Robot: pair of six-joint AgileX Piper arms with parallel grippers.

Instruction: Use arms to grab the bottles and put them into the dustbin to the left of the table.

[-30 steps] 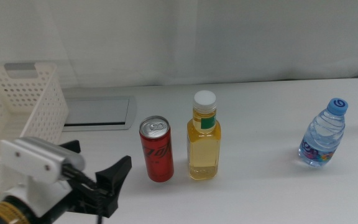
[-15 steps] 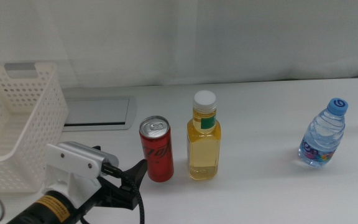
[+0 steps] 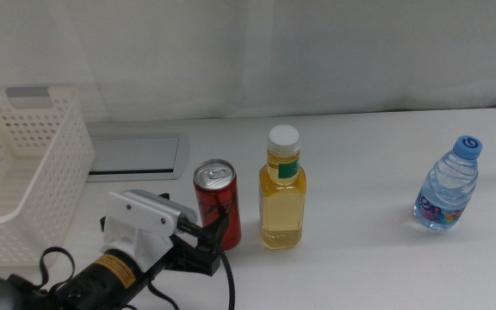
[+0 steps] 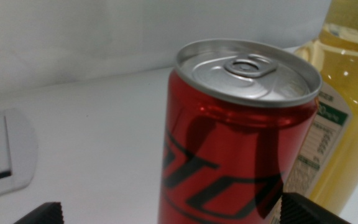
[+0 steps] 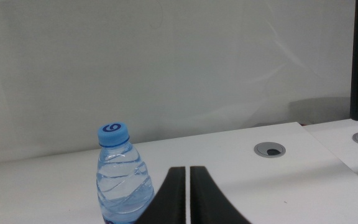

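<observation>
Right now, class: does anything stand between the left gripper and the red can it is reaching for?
Nothing visible does. The left gripper is open right at the red can, a jaw showing on each side in the left wrist view. The yellow bottle stands beside the can, not in the way.

At lower left, the left gripper (image 3: 214,237) on its white-cased arm reaches the red can (image 3: 218,206), its dark jaws spread at the can's base. The yellow-liquid bottle (image 3: 282,189) (white cap, green band) stands just right of the can. The water bottle (image 3: 449,185) stands at far right; the white perforated basket (image 3: 33,172) sits at left.
</observation>
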